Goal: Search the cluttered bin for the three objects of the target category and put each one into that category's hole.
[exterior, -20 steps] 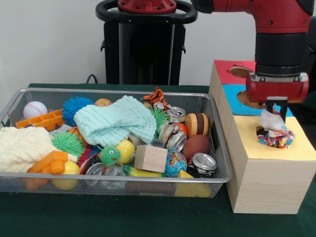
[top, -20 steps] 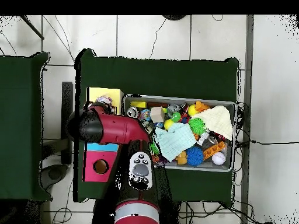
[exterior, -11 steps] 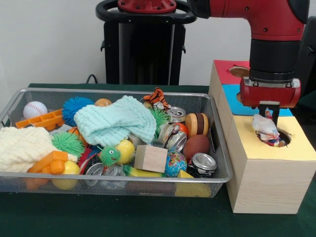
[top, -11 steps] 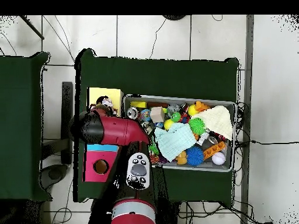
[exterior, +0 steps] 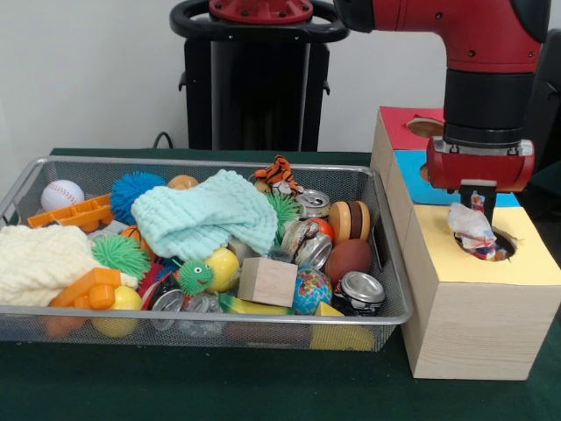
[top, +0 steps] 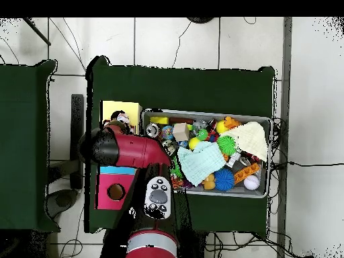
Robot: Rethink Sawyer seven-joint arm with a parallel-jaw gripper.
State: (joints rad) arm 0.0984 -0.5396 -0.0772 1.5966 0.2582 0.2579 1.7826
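- One gripper (exterior: 478,195) sat over the yellow section (exterior: 491,263) of the wooden box (exterior: 473,324), its short dark fingers closed on a crinkly plastic bag (exterior: 471,224) of colourful bits, which hung half down in that section's hole (exterior: 493,244).
- Nearest the camera in the front view, the mesh bin (exterior: 202,329) was packed: a wooden cube (exterior: 267,281), a globe ball (exterior: 311,289), crushed cans (exterior: 361,291), a yellow ball (exterior: 221,266), green spiky balls (exterior: 120,254) and orange blocks (exterior: 88,289).
- Further back lay a cream knit cloth (exterior: 35,263), a mint cloth (exterior: 206,219), a baseball (exterior: 61,195), a blue spiky ball (exterior: 136,191), a toy burger (exterior: 349,219) and a tiger plush (exterior: 279,174).
- Behind the yellow part came a blue section (exterior: 408,167), then a red section (exterior: 403,123); the arm (exterior: 486,79) covered part of both.
- Lower layers of the bin were hard to make out.
- From overhead the arm hid the gripper and the middle of the box.
- Everything stood on a dark green tabletop (exterior: 202,386), with a white tiled floor (top: 175,40) and loose cables around it.
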